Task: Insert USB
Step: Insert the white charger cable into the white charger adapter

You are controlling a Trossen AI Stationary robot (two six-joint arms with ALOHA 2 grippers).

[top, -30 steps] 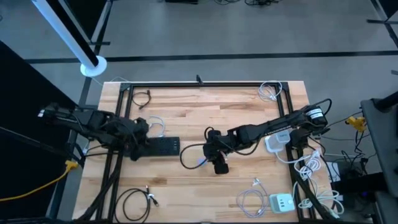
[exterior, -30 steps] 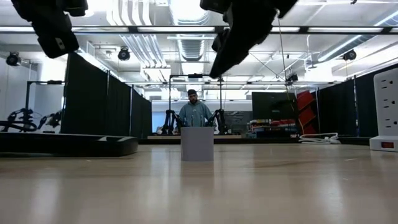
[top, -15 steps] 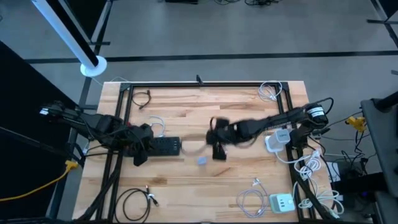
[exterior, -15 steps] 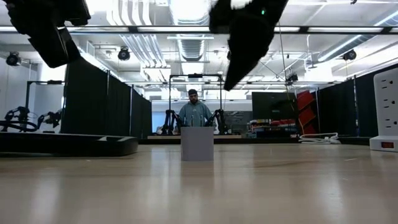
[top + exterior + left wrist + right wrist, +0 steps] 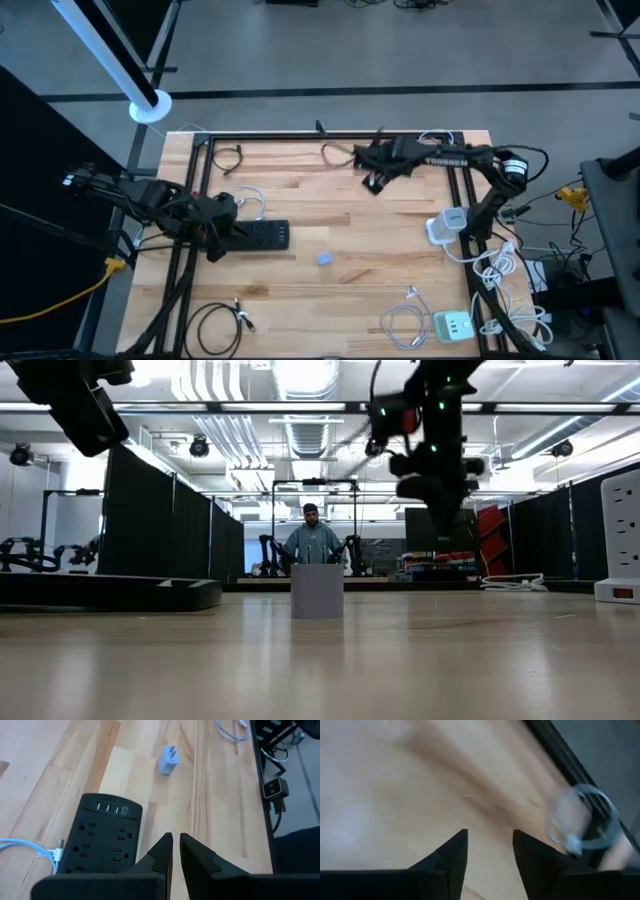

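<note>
Pale plank table (image 5: 330,190) bears boxy charger (image 5: 325,259); left tool (image 5: 175,851) pressed together, right tool (image 5: 490,851) spread.

Only one piece of lettering is showing: white capitals that seem to be spelling "TROSSEN" are running along the right arm (image 5: 445,158), above the far edge of the table (image 5: 300,290). The power strip (image 5: 105,845) and the small charger (image 5: 167,761) beyond it are showing no legible marking.
</note>
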